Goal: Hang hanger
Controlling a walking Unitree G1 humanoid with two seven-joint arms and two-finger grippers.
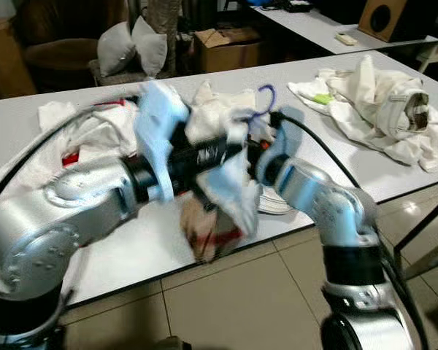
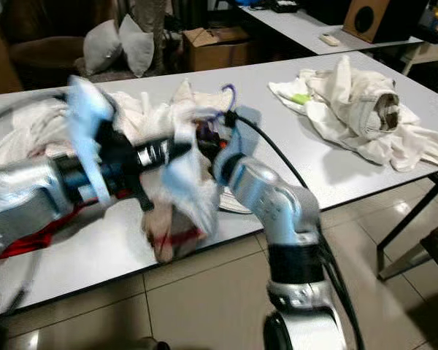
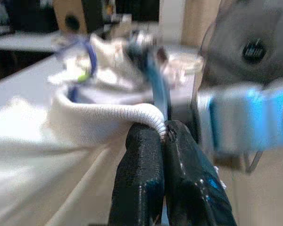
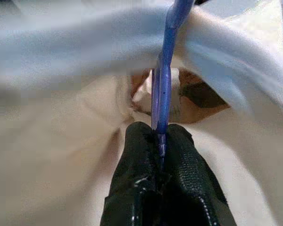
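A blue plastic hanger (image 4: 161,94) sits inside a white garment (image 1: 219,109) over the front of the grey table (image 1: 131,248). Its purple-blue hook (image 1: 266,98) sticks up above the cloth. My right gripper (image 4: 159,134) is shut on the hanger's thin blue bar, with white and pale blue fabric bunched around it. My left gripper (image 3: 164,132) is shut on the garment's ribbed white collar (image 3: 108,115), right beside the hanger. Both silver arms meet at the garment, the left arm (image 1: 95,193) from the left and the right arm (image 1: 314,189) from below right. The picture is blurred around the garment.
A second heap of white clothes (image 1: 379,109) lies on the table's right end, and more white cloth (image 1: 80,127) with a red piece (image 2: 29,237) on the left. Behind stand pillows (image 1: 135,47), a cardboard box (image 1: 226,47) and another table (image 1: 314,25). Tiled floor (image 1: 241,299) lies in front.
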